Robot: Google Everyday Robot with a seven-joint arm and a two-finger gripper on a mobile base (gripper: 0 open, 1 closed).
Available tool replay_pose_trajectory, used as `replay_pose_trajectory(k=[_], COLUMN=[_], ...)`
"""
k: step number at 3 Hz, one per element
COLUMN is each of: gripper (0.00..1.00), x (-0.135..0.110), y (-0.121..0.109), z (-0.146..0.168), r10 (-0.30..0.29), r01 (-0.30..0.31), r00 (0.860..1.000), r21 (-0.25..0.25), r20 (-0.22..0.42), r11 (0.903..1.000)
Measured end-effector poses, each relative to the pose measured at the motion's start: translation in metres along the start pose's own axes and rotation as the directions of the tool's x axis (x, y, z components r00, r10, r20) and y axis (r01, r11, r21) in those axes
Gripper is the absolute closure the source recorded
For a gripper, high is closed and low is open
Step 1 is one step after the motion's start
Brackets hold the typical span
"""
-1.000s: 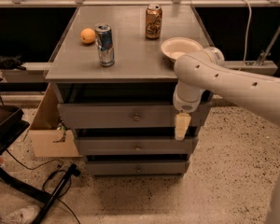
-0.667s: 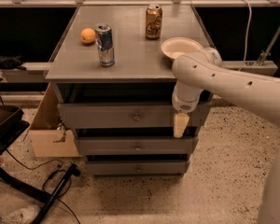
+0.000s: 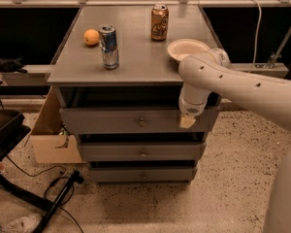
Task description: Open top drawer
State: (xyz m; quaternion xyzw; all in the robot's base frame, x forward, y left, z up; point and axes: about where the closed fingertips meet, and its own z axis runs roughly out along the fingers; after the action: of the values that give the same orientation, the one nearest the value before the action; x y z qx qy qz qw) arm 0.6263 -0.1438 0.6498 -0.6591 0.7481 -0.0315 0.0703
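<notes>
I see the grey flat-topped table in the middle of the frame, with 3 drawers stacked under it. The top drawer, a wide grey front with 1 small round metal knob at its centre, sits just below the tabletop, and a dark gap shows above its upper edge. My white arm comes in from the right edge, and the cream-tipped pincer hangs in front of the right end of that drawer front, right of the knob. I cannot tell how the pincer is set.

On the table stand a blue-and-silver can, a small orange fruit, a brown-and-gold can and a cream round bowl near the right edge. A brown cardboard box sits at lower left on the speckled floor, with black cables nearby.
</notes>
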Motion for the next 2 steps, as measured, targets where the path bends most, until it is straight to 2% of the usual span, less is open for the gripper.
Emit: replay_pose_trajectory(k=[1, 2], gripper=[0.86, 1.00], x=[-0.0005, 0.0014], y=[-0.0012, 0.0023], z=[-0.0036, -0.0067], r10=[0.000, -0.006], r01=[0.000, 0.006], r00=[1.000, 1.000], r21=[0.000, -0.011], r20=[0.000, -0.001], r11=[1.0000, 0.9999])
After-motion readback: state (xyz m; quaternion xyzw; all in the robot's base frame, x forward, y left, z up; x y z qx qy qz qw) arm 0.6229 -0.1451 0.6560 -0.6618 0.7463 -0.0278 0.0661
